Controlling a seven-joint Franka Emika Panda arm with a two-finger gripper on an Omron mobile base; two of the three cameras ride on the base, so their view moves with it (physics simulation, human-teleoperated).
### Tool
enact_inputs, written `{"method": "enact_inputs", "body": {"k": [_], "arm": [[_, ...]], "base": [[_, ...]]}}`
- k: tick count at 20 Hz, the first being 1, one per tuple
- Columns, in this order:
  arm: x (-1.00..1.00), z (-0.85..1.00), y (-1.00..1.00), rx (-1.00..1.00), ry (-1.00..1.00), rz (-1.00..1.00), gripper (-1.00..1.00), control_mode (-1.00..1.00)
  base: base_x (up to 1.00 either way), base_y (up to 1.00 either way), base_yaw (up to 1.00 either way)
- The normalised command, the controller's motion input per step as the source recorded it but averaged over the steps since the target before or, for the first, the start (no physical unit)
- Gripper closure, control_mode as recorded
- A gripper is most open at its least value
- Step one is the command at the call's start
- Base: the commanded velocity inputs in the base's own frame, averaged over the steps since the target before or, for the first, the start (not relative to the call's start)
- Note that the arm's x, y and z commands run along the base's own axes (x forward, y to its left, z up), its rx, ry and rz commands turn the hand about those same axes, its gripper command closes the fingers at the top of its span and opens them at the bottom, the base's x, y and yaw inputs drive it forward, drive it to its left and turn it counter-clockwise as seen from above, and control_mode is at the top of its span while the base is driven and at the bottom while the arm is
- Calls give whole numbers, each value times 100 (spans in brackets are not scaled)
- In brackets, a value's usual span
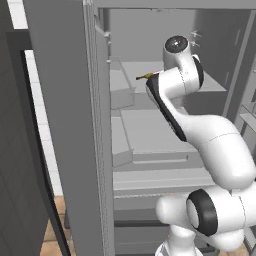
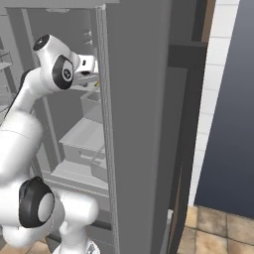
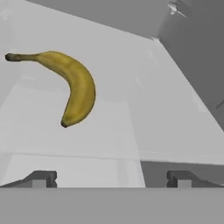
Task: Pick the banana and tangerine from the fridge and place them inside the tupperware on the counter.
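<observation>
A curved yellow banana with dark tips lies on a pale grey shelf inside the fridge, up and to the left in the hand view. My gripper is open, its two dark fingertips set wide apart below the banana, short of it, with nothing between them. In the left base view the banana's stem end pokes out from behind my arm, which reaches onto the upper shelf. The tangerine, the tupperware and the counter are out of view.
The fridge's open door stands close beside the arm. Grey shelves and drawers sit below the hand. The fridge's back corner closes in behind the banana. A dark cabinet stands on the left, and white tiles on the right.
</observation>
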Motion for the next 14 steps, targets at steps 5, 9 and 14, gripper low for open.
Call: {"method": "enact_inputs", "body": {"k": [5,9,14], "arm": [[41,-5,0,0,0,1,-100,-100],[34,-18,0,0,0,1,-100,-100],[33,-19,0,4,0,0,-100,-100]], "base": [[0,0,0],[0,0,0],[0,0,0]]}}
